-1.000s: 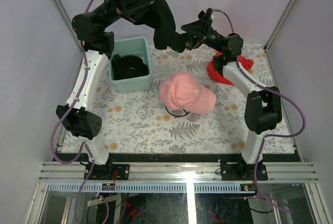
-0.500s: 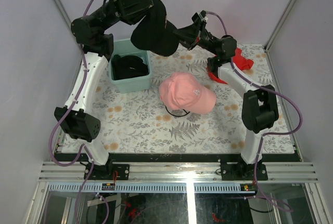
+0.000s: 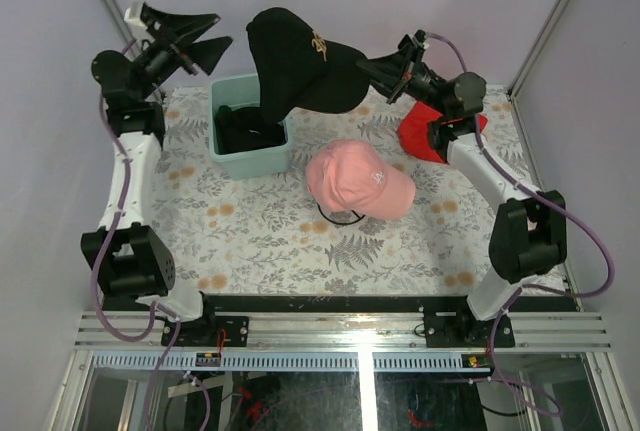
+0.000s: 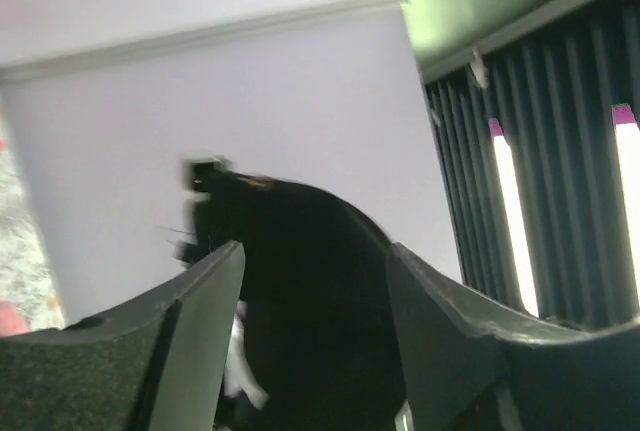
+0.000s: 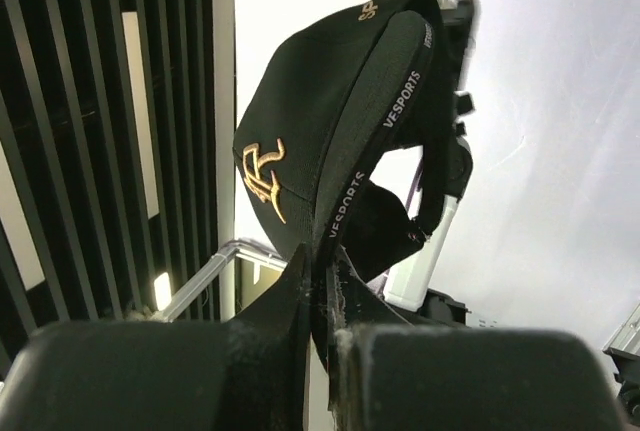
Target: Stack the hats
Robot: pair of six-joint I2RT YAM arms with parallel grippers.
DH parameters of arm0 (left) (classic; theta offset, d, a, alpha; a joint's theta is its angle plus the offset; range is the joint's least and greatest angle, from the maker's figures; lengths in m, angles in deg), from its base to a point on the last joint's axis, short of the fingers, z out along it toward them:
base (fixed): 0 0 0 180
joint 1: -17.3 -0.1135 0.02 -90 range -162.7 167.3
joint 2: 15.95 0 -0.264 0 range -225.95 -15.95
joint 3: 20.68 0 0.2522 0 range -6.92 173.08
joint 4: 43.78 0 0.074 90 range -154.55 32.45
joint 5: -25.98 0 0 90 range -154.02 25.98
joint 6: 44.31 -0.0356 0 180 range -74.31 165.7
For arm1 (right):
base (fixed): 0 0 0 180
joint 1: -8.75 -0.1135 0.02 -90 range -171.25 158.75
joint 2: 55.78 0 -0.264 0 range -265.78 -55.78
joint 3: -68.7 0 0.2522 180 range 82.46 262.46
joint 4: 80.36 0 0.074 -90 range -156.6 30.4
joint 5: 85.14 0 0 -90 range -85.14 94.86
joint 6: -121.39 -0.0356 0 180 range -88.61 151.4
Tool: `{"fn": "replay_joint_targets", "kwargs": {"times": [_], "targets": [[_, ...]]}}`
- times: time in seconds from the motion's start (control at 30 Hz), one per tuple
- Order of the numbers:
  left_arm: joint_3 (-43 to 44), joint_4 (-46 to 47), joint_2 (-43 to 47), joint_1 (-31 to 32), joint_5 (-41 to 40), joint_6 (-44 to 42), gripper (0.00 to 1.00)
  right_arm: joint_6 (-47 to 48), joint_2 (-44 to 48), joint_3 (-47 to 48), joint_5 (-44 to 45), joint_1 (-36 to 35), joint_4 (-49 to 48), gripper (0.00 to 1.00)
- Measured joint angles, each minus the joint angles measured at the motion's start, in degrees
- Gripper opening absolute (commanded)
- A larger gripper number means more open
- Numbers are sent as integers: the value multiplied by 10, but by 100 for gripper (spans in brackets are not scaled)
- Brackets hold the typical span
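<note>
1. Pink cap (image 3: 355, 183): sits crown up at about the middle of the bench (image 3: 270, 241), brim pointing to 4 o'clock. Nothing is on it, so it is probably the base of the stack.
2. Mint tub (image 3: 250, 164): at 10 o'clock, close beside the pink cap. It holds dark caps (image 3: 240, 129), count unclear. It looks like the supply bin.
3. Red cloth (image 3: 425, 136): at 2 o'clock, under the right forearm. Not part of the job.
4. Black cap (image 3: 295, 61): held in the air at 12 o'clock, gold logo showing, crown hanging toward the tub's far edge.
5. Right claw (image 3: 375, 69): clenched on the black cap's brim. The wrist view shows the brim edge pinched between the fingers (image 5: 290, 301). Gripping the brim leaves the crown free to nest over another cap.
6. Left claw (image 3: 195, 39): at 10 o'clock, farthest back, jaws apart with nothing between them. It is well clear of the black cap, which is only visible beyond its fingers.
7. Judgement: the right arm alone carries the load. Next it should swing toward 6 o'clock and lower the crown onto the pink cap. The risk is the hanging cap tilting and landing skewed.
</note>
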Motion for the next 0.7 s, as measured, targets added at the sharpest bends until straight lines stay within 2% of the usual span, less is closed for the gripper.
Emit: {"fn": "replay_joint_targets", "kwargs": {"times": [0.07, 0.13, 0.23, 0.43, 0.6, 0.7], "targets": [[-24, -131, 24, -29, -16, -83, 62, 2, 28, -4, -2, 14, 28, 0], [-46, -275, 55, -43, -46, -186, 62, 28, 66, 5, -14, 32, 107, 0], [-92, -390, 94, -42, -71, -287, 62, 109, 97, 57, -23, 51, 263, 0], [-198, -494, 130, -18, -76, -401, 64, 277, 115, 163, -25, 71, 522, 0], [-274, -523, 142, 56, -75, -446, 64, 359, 116, 175, -29, 87, 645, 0], [-302, -531, 143, 109, -74, -469, 64, 385, 116, 169, -31, 116, 685, 0]]}}
